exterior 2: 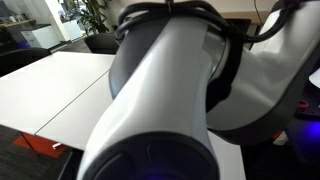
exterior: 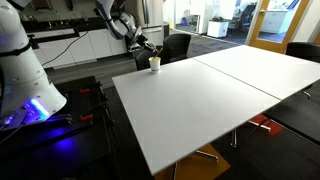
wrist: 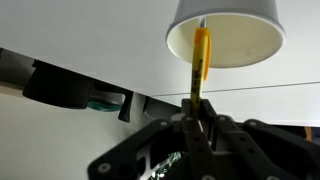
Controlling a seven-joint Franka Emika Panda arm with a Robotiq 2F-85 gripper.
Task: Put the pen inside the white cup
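- Gripper (wrist: 197,120) is clenched on the pen (wrist: 201,60): in the wrist view its dark fingers (wrist: 170,135) close on the pen's darker near end.
- From that grasp the pen's long axis runs straight out ahead of the gripper, almost in line with it and leaning only slightly to one side.
- Its orange-yellow far end points into the mouth of the white cup (wrist: 245,40). The tip shows against the cup's inner wall near the rim; how deep it reaches I cannot tell.
- Directly ahead of the fingers, the cup stands upright on the white table (wrist: 80,40), its opening turned toward the wrist camera.
- In an exterior view the gripper (exterior: 143,44) hangs just beside and above the cup (exterior: 155,63), which sits near a corner of the table (exterior: 220,90). The pen is small but visible there as a thin yellow stick.
- In an exterior view the robot arm (exterior 2: 170,100) fills most of the frame and hides gripper, pen and cup alike.
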